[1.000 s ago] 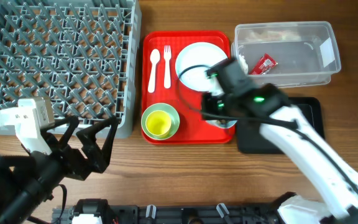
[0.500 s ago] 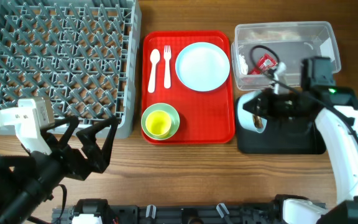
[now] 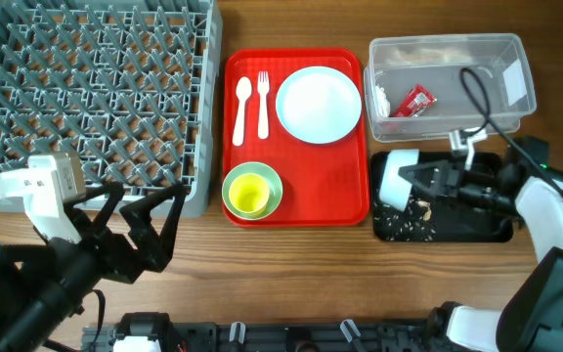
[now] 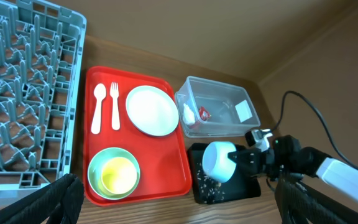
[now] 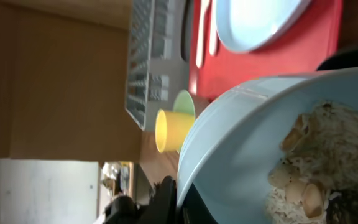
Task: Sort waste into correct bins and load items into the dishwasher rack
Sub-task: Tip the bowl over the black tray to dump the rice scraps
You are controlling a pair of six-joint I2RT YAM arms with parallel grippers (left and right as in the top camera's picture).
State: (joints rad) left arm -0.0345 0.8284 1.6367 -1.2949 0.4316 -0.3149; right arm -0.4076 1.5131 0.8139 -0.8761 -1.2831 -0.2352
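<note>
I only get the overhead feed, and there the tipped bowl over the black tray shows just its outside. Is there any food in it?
Observer: Yes. The right wrist view looks into the blue bowl, and a clump of rice and bits lies against its inside.
Operator: Does the yellow cup sit low in the green bowl?
Observer: No. Seen from the side in the right wrist view, the cup sticks out well past the bowl's rim.

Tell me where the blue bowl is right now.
Overhead, the bowl is at the right, tipped sideways over the black tray in the right gripper, beside the red tray and in front of the tub.
</note>
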